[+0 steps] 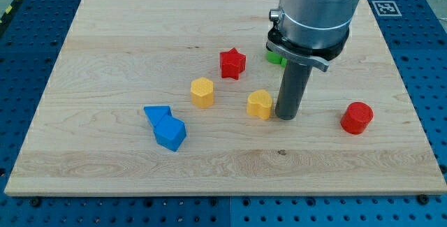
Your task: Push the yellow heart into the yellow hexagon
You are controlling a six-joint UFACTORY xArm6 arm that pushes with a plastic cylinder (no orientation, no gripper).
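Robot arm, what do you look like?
My arm is a fat, smooth silver-grey cylinder. Under it sits a black collar with a thin metal bracket. Below that hangs a straight dark grey rod, round and plain, down to my tip. No cables or markings show.

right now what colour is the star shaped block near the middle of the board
Red. The star shows clearly in the camera view, toward the view's top from the yellow heart.

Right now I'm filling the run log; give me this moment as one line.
my tip: at yellow heart, view's right side | yellow hexagon: left of heart, apart | push: not complete
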